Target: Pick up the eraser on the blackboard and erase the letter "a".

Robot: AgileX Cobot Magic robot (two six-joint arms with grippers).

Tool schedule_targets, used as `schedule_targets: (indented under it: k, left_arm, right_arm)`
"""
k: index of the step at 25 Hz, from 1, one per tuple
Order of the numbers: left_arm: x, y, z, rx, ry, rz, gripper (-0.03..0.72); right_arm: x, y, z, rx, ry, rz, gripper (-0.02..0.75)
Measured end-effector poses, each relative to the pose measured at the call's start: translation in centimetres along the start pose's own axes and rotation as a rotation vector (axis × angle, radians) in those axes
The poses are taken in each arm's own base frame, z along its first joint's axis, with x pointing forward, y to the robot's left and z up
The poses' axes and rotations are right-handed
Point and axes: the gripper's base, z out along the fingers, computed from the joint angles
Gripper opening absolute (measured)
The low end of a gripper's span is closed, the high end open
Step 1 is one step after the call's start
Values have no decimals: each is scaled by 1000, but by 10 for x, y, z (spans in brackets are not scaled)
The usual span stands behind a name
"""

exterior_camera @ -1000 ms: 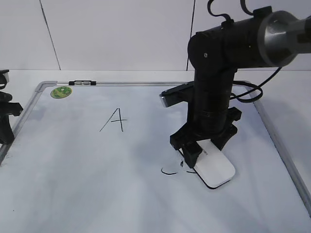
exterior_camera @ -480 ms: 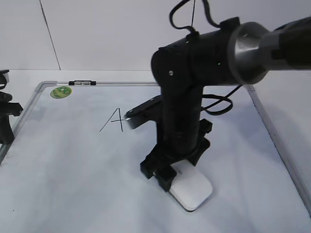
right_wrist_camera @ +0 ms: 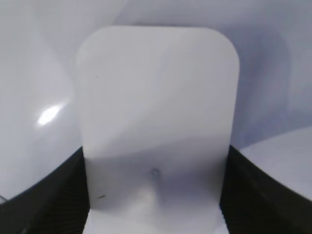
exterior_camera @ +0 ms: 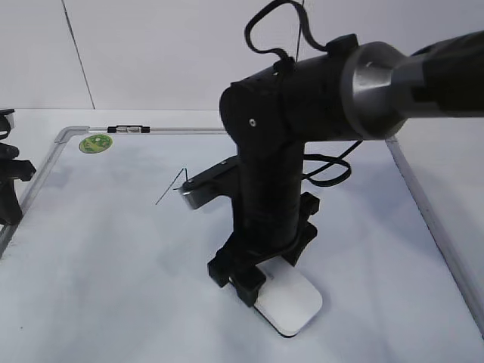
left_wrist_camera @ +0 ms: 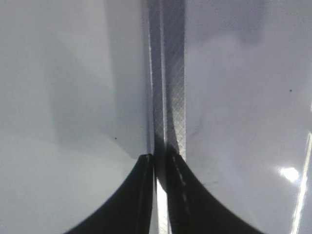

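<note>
My right gripper (exterior_camera: pixel 249 283) is shut on the white eraser (exterior_camera: pixel 289 306) and presses it flat on the blackboard (exterior_camera: pixel 98 249) at the front centre. In the right wrist view the eraser (right_wrist_camera: pixel 156 97) fills the space between the black fingers of the gripper (right_wrist_camera: pixel 156 204). No lowercase letter "a" shows on the board; the spot under and behind the arm is hidden. My left gripper (exterior_camera: pixel 9 189) rests at the board's left edge. In the left wrist view it (left_wrist_camera: pixel 160 195) is shut and empty over the silver frame (left_wrist_camera: pixel 168 73).
A capital "A" (exterior_camera: pixel 169 190) is mostly hidden behind the right arm. A round green sticker (exterior_camera: pixel 95 143) sits at the board's far left corner, with a clip (exterior_camera: pixel 128 129) on the top frame. The right arm's wrist camera housing (exterior_camera: pixel 203 190) juts left.
My right gripper has slid the eraser left and toward the front. The black strokes left of the eraser one second ago no longer show. The left arm has not moved.
</note>
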Motion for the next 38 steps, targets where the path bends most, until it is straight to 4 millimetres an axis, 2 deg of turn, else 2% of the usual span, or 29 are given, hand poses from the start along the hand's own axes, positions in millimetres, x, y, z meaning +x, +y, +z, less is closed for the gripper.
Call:
schedule_targets:
  k: [7,12,23,29,34,38]
  left_arm:
    - [0,0,0,0,0,0,71]
    - [0,0,0,0,0,0,71]
    - [0,0,0,0,0,0,71]
    - [0,0,0,0,2,0,74]
    - [0,0,0,1,2,0,76]
    - [0,0,0,1,4,0,76]
  right_arm:
    - [5,-63,-1,62,0,155,574]
    - [11,-95,-2,84,2,240,573]
    - [8,-97,-6,67,24,257,573]
    - [-11,-104,-43,81,-99,265,573]
    - [-3,-125,-50,82,-107,323,573]
    - [18,-152,-60,85,-115,402,573]
